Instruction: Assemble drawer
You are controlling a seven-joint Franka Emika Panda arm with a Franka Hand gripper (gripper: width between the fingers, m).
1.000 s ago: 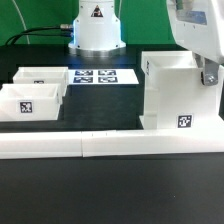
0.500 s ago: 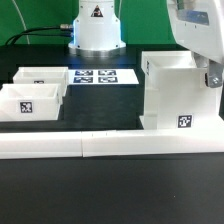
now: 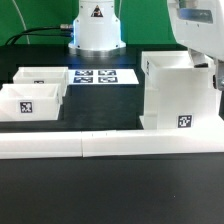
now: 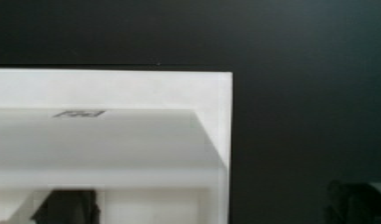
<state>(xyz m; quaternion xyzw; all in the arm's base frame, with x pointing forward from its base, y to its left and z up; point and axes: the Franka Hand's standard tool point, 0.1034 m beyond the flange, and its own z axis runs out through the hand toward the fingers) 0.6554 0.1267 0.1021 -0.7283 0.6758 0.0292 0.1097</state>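
Exterior view's right holds the tall white plastic box casing (image 3: pixel 180 95) of the drawer; it stands upright on the black table (image 3: pixel 110 190), just behind the long low white border bar (image 3: pixel 100 143), its square tag facing the camera low on the front. That bar looks placed as a stop, so the casing has something to bear against when pushed. At the exterior view's left, well apart from the casing, lie the two small white plastic trays; the nearer tray (image 3: pixel 30 102) and the farther tray (image 3: pixel 42 74) each show a tag, and neither has gone into the casing. Between them and the casing lies the thin flat white marker board (image 3: pixel 100 76), in front of the white robot base (image 3: pixel 95 25).

Wrist view looks straight down on the casing. The gripper (image 4: pixel 213 205) is spread wide with nothing between its jaws; the dark fingers (image 4: pixel 62 205) stand one on each side of the casing's pale wall edge, touching neither face as far as can be seen. Straddling the wall this way suggests a grasp of the casing is being lined up, probably to turn or shift it so its opening can take the trays; in the exterior view the arm hangs over the casing's right side.
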